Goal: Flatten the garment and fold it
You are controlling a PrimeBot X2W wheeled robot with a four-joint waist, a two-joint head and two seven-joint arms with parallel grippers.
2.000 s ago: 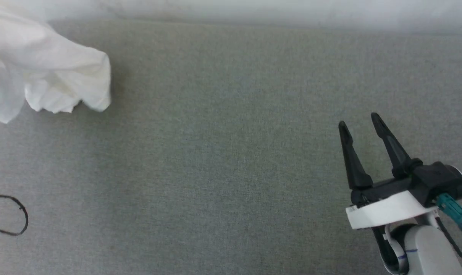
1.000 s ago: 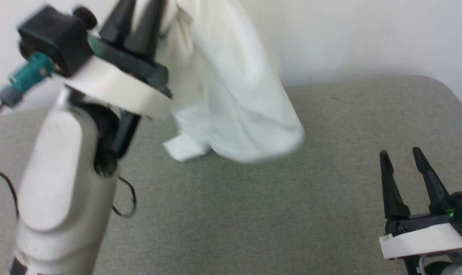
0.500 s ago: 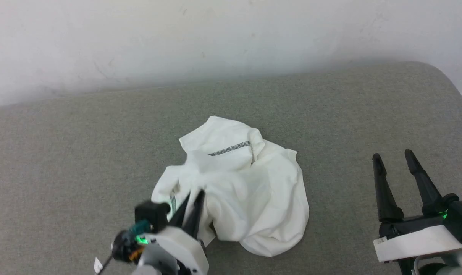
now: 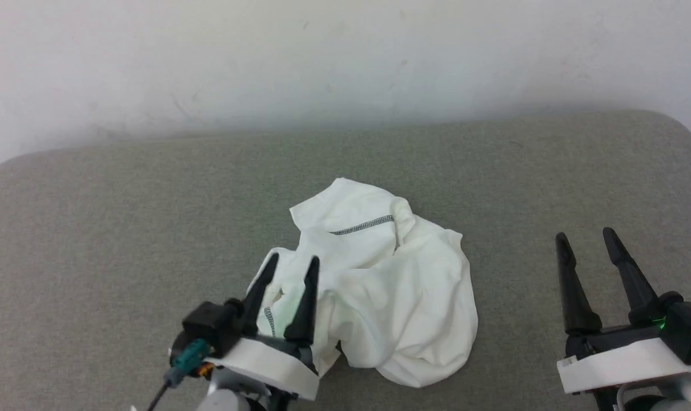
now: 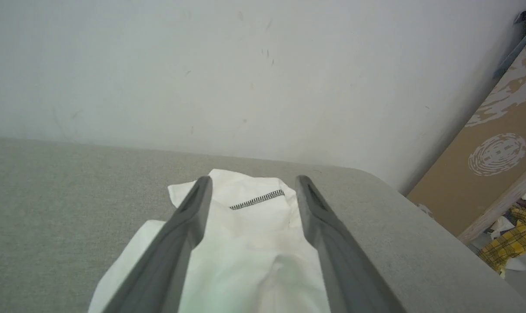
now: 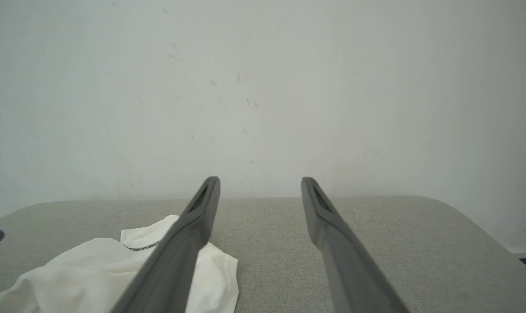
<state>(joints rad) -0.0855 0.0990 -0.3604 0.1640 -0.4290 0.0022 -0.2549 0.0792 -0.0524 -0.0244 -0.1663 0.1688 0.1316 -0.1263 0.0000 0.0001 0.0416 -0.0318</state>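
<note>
The garment (image 4: 380,285) is a white T-shirt lying crumpled in a heap on the grey table (image 4: 123,228), a grey zigzag seam showing on its far part. My left gripper (image 4: 293,264) stands open over the heap's near left edge, its fingers apart with nothing pinched. From the left wrist, the garment (image 5: 250,243) lies below and between the open left gripper (image 5: 252,187). My right gripper (image 4: 585,237) is open at the lower right, well clear of the cloth. The right wrist view has the garment (image 6: 93,274) at its lower left, beside the open right gripper (image 6: 259,182).
A pale wall (image 4: 345,57) runs behind the table's far edge. The table's rounded right corner (image 4: 682,137) is near my right arm. In the left wrist view a brown board (image 5: 493,156) and yellow checked cloth (image 5: 513,243) lie beyond the table's right end.
The left gripper brought the hanging garment down onto the table and opened, letting it go. The head camera shifted between frames. The right gripper stayed open.
</note>
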